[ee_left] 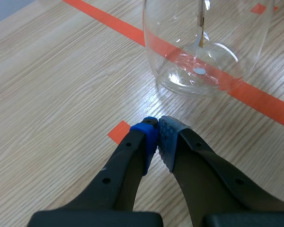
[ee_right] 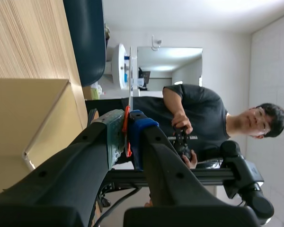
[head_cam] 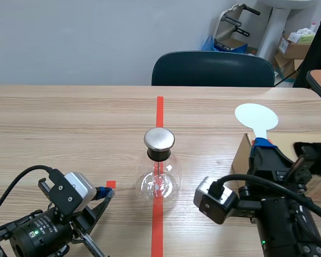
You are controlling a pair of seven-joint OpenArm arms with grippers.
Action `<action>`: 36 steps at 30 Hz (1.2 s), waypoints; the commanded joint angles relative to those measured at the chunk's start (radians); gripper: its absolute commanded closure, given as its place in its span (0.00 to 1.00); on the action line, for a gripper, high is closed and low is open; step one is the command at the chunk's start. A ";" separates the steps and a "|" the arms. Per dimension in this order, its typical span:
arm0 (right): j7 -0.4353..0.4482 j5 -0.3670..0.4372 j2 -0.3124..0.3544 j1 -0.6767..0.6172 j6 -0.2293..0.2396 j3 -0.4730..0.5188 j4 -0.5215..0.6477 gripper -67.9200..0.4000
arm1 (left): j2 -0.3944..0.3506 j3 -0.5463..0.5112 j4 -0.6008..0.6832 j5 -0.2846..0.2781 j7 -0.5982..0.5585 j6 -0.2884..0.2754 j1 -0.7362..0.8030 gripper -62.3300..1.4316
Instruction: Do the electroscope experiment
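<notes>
Electroscope [head_cam: 160, 171], a clear glass flask with a round metal cap and a thin rod hanging inside, is standing upright on the long orange-red tape line [head_cam: 159, 112] mid-table, with neither arm touching it

Nearest the robot, the left gripper [head_cam: 106, 193] is lying low over the light wooden table [head_cam: 69, 123], fingers closed together on nothing. Its tips are sitting beside the small orange-red tape square [head_cam: 111, 184], with the flask just ahead

The right gripper [head_cam: 259, 144] is pinching the stem of a flat round white paddle [head_cam: 256, 118], holding it level over the brown cardboard box [head_cam: 243, 160], well apart from the cap

Progress, as a judgement: the paddle is in hand, but bringing it to the cap of the electroscope is looking not yet done. Whether it is charged, cannot tell

Farther back, a dark blue chair [head_cam: 213, 68] is sitting at the table's far edge

Only the left wrist view is showing the flask's base close up, with a small white dot on the bottom, and the pads [ee_left: 146, 137] meeting. Only the right wrist view is showing the paddle edge-on between the pads, and a person in a dark top [ee_right: 199, 118] standing in the room beyond
</notes>
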 commanded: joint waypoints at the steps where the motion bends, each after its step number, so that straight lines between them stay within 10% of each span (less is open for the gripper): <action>1: 0.032 -0.001 0.013 0.009 -0.014 0.003 0.010 0.97 | 0.005 -0.009 0.023 0.000 -0.014 0.002 -0.001 0.93; 18: 0.430 -0.001 0.013 0.009 -0.049 0.002 0.010 0.97 | 0.005 -0.009 0.023 0.000 -0.014 0.002 -0.001 0.93; 36: 0.644 -0.001 0.013 0.009 -0.048 0.001 0.010 0.97 | 0.005 -0.009 0.023 0.000 -0.014 0.002 -0.001 0.93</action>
